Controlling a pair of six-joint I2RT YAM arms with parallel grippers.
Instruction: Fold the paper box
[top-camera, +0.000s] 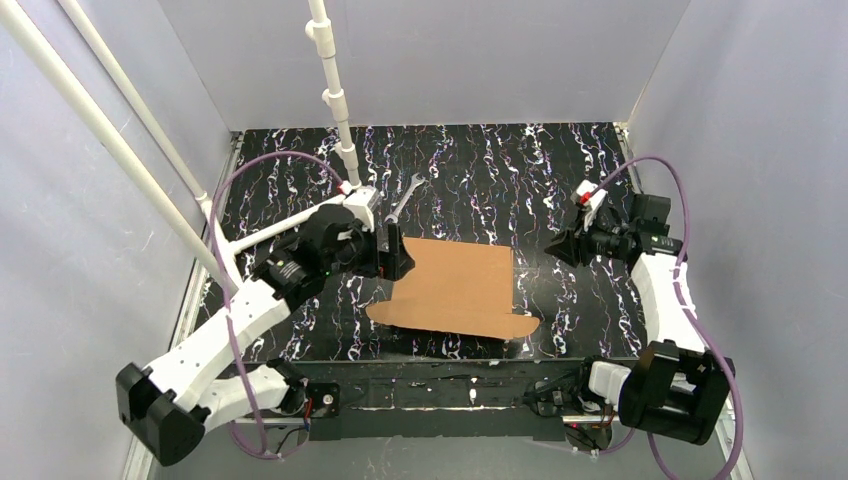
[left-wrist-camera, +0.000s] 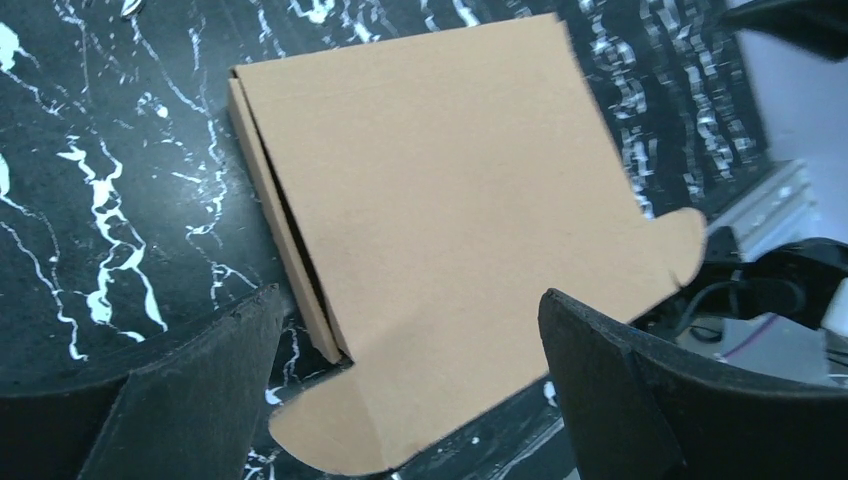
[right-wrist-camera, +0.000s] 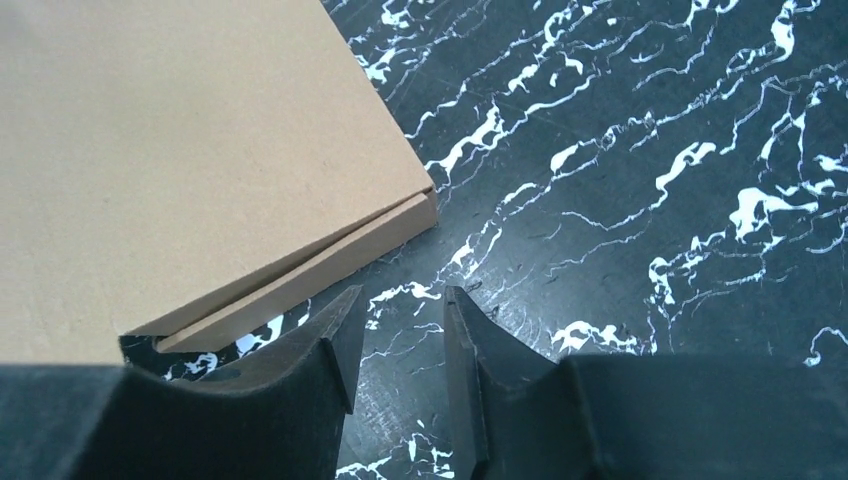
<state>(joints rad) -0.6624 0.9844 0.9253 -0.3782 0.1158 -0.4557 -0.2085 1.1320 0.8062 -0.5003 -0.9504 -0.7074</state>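
The paper box (top-camera: 455, 285) lies flat in the middle of the table. It is plain brown cardboard, its lid panel down over a shallow base, and a front flap with rounded ears sticks out at the near edge. In the left wrist view the box (left-wrist-camera: 440, 180) shows a low side wall under the lid. My left gripper (top-camera: 395, 255) is open wide and empty, above the box's far left corner (left-wrist-camera: 410, 345). My right gripper (top-camera: 555, 248) is just right of the box's far right corner (right-wrist-camera: 400, 330). Its jaws are slightly apart and empty, over bare table. The box corner (right-wrist-camera: 200, 170) lies to its left.
A metal wrench (top-camera: 400, 200) lies on the black marbled table (top-camera: 560, 170) behind the left gripper. A white pipe frame (top-camera: 335, 95) stands at the back left. Grey walls close in three sides. The table's near edge (top-camera: 450, 365) is just in front of the box.
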